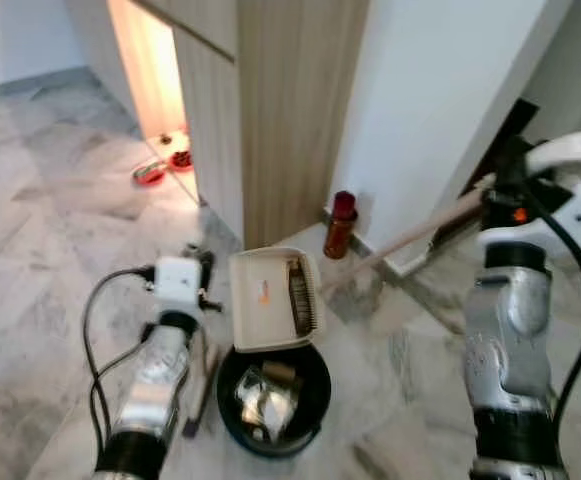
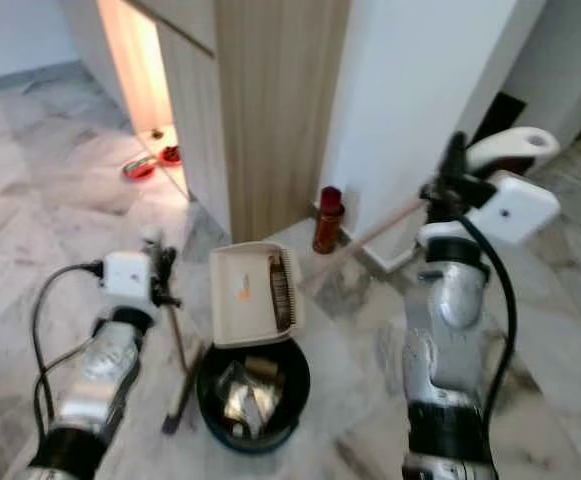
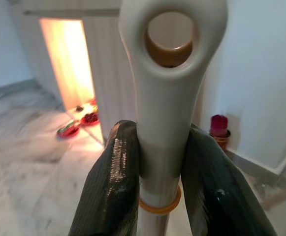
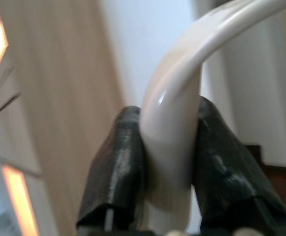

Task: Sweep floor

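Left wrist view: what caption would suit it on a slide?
Left gripper, its black fingers clamped on a cream broom handle with a hanging hole.

Left claw (image 3: pixel 160 182), right claw (image 4: pixel 170 169) both clamped.

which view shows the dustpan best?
Left eye view: the dustpan shows whole, tipped over the black bin. Right eye view shows the same, slightly smaller. Right wrist view shows its handle top between the right end effector fingers.
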